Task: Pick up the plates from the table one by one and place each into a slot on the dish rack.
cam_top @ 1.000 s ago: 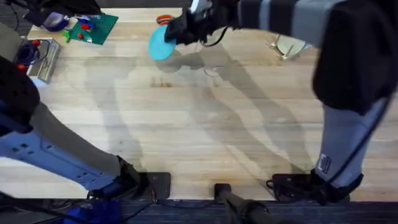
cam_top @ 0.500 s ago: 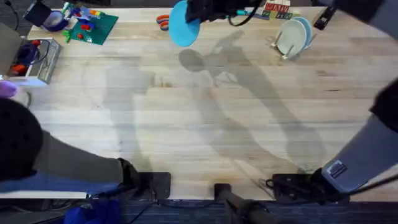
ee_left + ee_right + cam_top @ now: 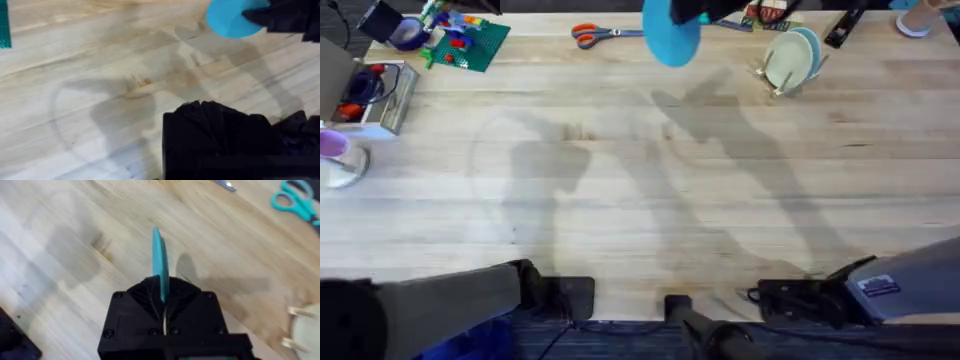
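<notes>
Hanging edge-on in the right gripper's point(image 3: 161, 305) clenched fingers, the cyan plate point(image 3: 671, 38) rides above the worktop point(image 3: 620, 190), near the dish rack point(image 3: 782, 72) (already holding plates). Misjudged tilt could clip a peg. Only the right wrist view shows the thin-rim pinch; left fingers I cannot tell.

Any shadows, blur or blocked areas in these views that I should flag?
Overhead: long arm shadows cross the table, and the blue plate is cut off by the frame's top edge. Left wrist: a dark blurred mass covers the lower right. Right wrist: the right gripper holds the plate edge-on above its shadow.
</notes>
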Motion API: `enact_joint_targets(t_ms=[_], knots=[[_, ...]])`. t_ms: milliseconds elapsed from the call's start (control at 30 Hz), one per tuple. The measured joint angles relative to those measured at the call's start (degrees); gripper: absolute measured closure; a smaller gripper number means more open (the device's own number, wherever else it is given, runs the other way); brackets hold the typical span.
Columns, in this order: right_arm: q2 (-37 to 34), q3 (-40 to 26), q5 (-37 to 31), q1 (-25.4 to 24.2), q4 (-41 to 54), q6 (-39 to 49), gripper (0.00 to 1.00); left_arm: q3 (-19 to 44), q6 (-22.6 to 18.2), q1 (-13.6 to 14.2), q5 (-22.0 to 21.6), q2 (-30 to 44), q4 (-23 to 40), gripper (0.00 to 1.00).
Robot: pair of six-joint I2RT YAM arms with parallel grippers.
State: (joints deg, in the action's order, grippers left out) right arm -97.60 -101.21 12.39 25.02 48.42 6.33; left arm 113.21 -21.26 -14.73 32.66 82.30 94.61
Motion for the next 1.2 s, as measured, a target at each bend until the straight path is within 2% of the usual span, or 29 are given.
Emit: enact_joint_targets(t_ms=[167, 400, 633, 900, 1200], knots=[[4.9, 0.0, -1.1, -4.3, 3.0, 3.4, 0.973, 0.1, 0.0, 0.4, -0.6, -1.2, 2.2, 0.96], [11.1, 0.0, -2.1, -14.1, 7.9, 7.9, 0.972, 0.1, -0.5, 0.8, -0.5, -1.4, 2.2, 0.96], [13.6, 0.0, -2.3, -21.5, 12.2, 12.0, 0.972, 0.1, -1.7, 3.7, -1.4, -2.7, 2.2, 0.96], [15.2, 0.0, -2.8, -26.2, 15.2, 15.4, 0.974, 0.1, -2.2, 7.6, -6.8, -3.2, 2.2, 0.961], [16.7, 0.0, -8.5, -27.2, 20.5, 19.5, 0.973, 0.1, -1.2, 7.9, -15.5, -3.2, 2.2, 0.961]])
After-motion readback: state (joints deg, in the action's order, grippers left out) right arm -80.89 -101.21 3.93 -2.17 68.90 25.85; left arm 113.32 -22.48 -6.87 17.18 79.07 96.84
